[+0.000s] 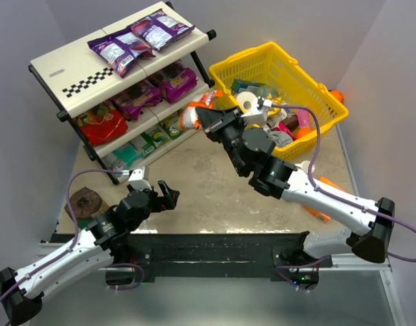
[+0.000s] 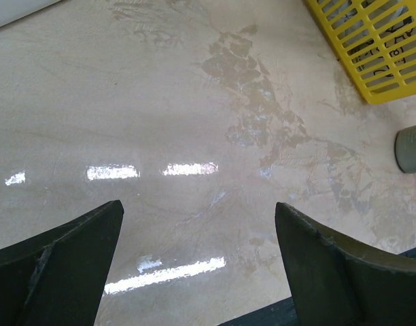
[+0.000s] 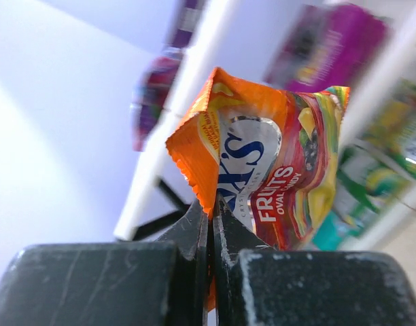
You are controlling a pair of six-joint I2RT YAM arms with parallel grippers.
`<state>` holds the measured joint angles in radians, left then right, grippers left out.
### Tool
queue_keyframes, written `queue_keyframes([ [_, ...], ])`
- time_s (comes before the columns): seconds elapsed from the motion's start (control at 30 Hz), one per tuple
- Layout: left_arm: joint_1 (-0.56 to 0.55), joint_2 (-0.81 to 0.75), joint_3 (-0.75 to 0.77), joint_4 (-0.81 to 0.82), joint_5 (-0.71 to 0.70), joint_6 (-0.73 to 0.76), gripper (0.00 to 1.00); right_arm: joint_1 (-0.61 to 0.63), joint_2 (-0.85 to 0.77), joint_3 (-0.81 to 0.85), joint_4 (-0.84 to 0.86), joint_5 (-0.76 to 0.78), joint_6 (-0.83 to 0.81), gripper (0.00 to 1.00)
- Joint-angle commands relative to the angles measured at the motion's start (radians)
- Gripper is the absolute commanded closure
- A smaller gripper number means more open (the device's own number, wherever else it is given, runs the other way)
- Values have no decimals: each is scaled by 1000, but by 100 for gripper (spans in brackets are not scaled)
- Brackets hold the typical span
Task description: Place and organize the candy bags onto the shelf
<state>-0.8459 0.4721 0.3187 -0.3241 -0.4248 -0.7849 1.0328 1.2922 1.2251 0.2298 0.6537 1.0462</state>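
Orange film is all I have hold of: my right gripper is pinched tight on one crimped edge of the orange candy bag, fingers pressed together with only the plastic between them, and the rest of the pouch stands crumpled and folded above the pinch. From overhead, that bag hangs near twelve o'clock of the table, just beside the right end of the shelf, which fills the ten o'clock corner. The yellow basket sits at one o'clock. My left gripper waits down at eight o'clock, fingers wide apart over bare tabletop, holding nothing. Purple bags lie on the top tier, magenta bags on the middle one, and a red bag lies beside them. I judge the weak point to be my thin edge grip. The pouch could swing or twist as I reach in and land askew. The tiers slant, so a nudge from my wrist or the dangling bag could send the placed bags sliding off. A careless release might also let this one slip to the tabletop.
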Motion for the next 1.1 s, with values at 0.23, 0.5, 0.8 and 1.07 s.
queue_keyframes([
  [0.23, -4, 40, 28, 40, 1, 27, 1, 13, 248, 523, 177, -382, -170, 100],
  [0.5, -4, 34, 26, 45, -3, 32, 1, 56, 519, 913, 151, -493, -196, 100],
  [0.8, -2, 17, 20, 40, -3, 29, 0, 93, 826, 1209, 230, -476, -186, 100],
  [1.07, -2, 3, 19, 36, -5, 26, 1, 139, 909, 1209, 244, -160, -210, 100],
])
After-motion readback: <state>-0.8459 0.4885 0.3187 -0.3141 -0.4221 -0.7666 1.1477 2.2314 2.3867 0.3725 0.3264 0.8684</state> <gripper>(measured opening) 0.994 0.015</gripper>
